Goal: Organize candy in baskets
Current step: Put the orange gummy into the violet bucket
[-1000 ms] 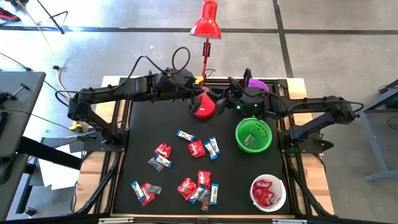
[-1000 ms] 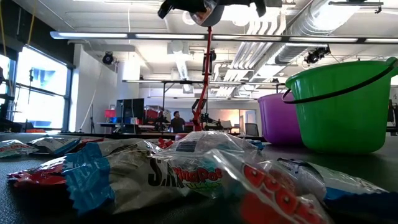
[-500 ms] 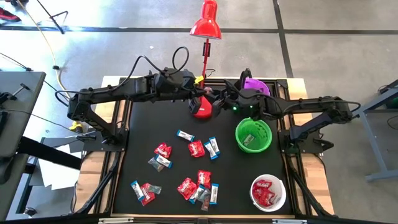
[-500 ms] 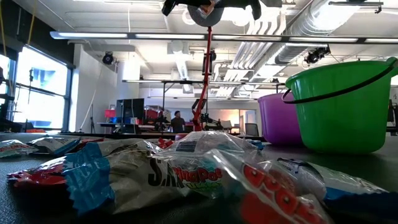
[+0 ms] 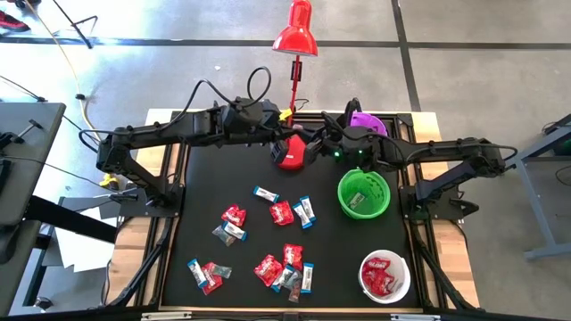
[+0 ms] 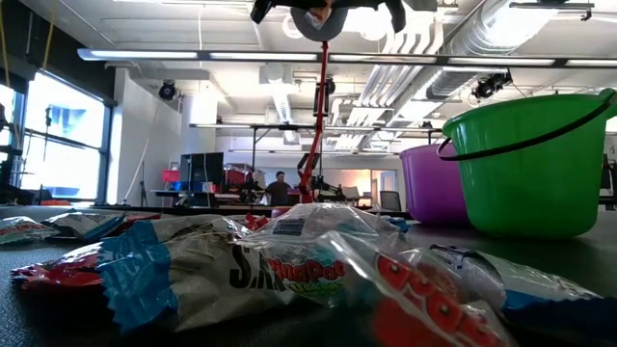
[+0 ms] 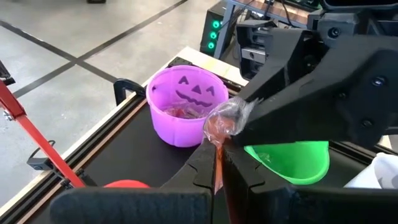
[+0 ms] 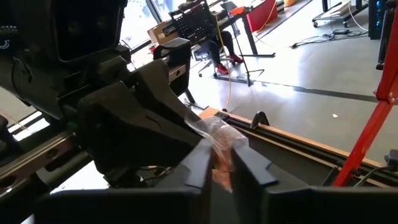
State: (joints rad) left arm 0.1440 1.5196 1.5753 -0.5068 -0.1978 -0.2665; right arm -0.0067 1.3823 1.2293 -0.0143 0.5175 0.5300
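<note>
Both grippers meet at upper centre of the high view, over the red lamp base (image 5: 290, 158); left gripper (image 7: 219, 163) and right gripper (image 8: 221, 163) each pinch one red sweet (image 7: 222, 121) between them; loose candy (image 5: 282, 213) lower centre; purple basket (image 5: 368, 122), green basket (image 5: 364, 194), white basket (image 5: 384, 275) down the right.
</note>
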